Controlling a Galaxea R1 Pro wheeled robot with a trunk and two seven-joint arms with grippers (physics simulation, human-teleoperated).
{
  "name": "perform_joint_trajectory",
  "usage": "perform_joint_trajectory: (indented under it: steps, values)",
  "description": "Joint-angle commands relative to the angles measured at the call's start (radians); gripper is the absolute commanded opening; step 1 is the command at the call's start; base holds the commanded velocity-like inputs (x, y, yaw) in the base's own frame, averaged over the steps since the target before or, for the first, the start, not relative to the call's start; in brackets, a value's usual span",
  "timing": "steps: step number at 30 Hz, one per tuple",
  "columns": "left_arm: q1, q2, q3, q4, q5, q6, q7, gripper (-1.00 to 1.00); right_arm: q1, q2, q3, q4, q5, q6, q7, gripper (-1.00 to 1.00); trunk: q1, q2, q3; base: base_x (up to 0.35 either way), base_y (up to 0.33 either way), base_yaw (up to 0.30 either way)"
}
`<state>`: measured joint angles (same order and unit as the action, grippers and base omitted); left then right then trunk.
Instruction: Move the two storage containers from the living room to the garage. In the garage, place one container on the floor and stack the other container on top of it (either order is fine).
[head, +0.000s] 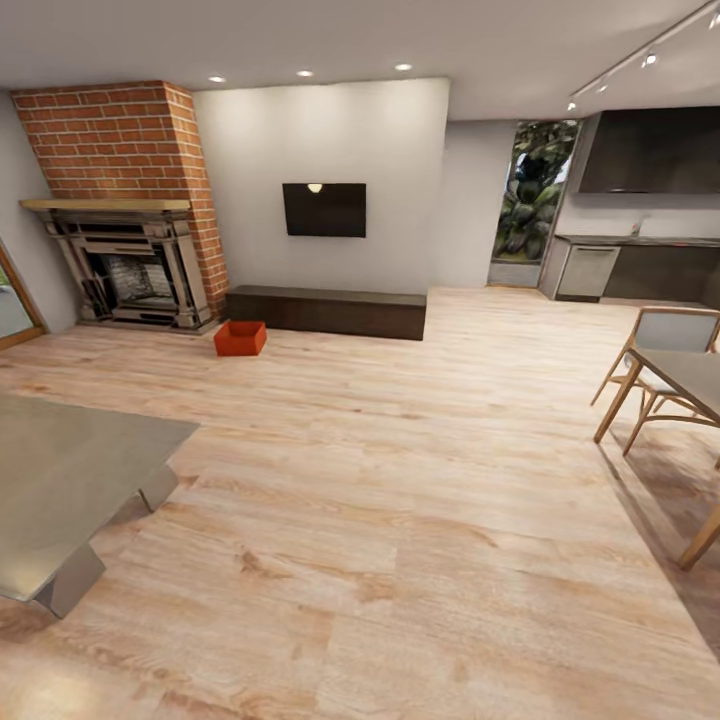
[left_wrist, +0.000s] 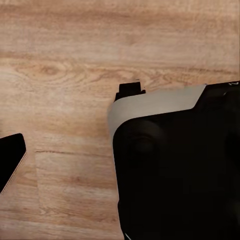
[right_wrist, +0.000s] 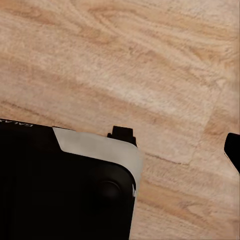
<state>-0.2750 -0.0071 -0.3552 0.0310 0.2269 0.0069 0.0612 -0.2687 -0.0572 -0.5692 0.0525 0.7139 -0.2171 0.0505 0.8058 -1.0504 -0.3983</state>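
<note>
Pale wood-plank floor (head: 400, 520), one orange-red storage container (head: 240, 338) stood on it just before the long dark low cabinet (head: 325, 311), near the red-brick fireplace (head: 130, 260), grey table (head: 60, 480) nearer.

The floor (head: 400, 480) is light wood. A brick fireplace (head: 125, 200), a black TV (head: 323, 209) and a long dark cabinet (head: 325, 311) line the grey wall (head: 330, 140).

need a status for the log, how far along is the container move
Barely started. Nothing looks done: one orange-red storage container sits on the living room's wood-plank floor, between the brick fireplace and the long dark cabinet. Nothing is in hand; both wrist views look down on bare planks. Left to do: reach and grasp it, find the second one, carry both to the garage and stack them.
</note>
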Motion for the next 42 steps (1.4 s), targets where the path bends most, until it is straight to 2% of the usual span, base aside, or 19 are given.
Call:
perform_joint_trajectory:
  steps: [1, 42]
  values:
    - [-0.001, -0.001, -0.009, 0.002, 0.009, 0.001, 0.002, 1.0, -0.001, -0.001, -0.006, 0.004, 0.001, -0.005, 0.002, 1.0, 0.001, -0.001, -0.001, 0.341, 0.0, 0.0]
    - [-0.001, -0.001, -0.01, 0.002, 0.009, 0.001, 0.002, 1.0, -0.001, -0.003, -0.006, 0.004, 0.001, -0.005, 0.001, 1.0, 0.001, -0.001, -0.001, 0.341, 0.0, 0.0]
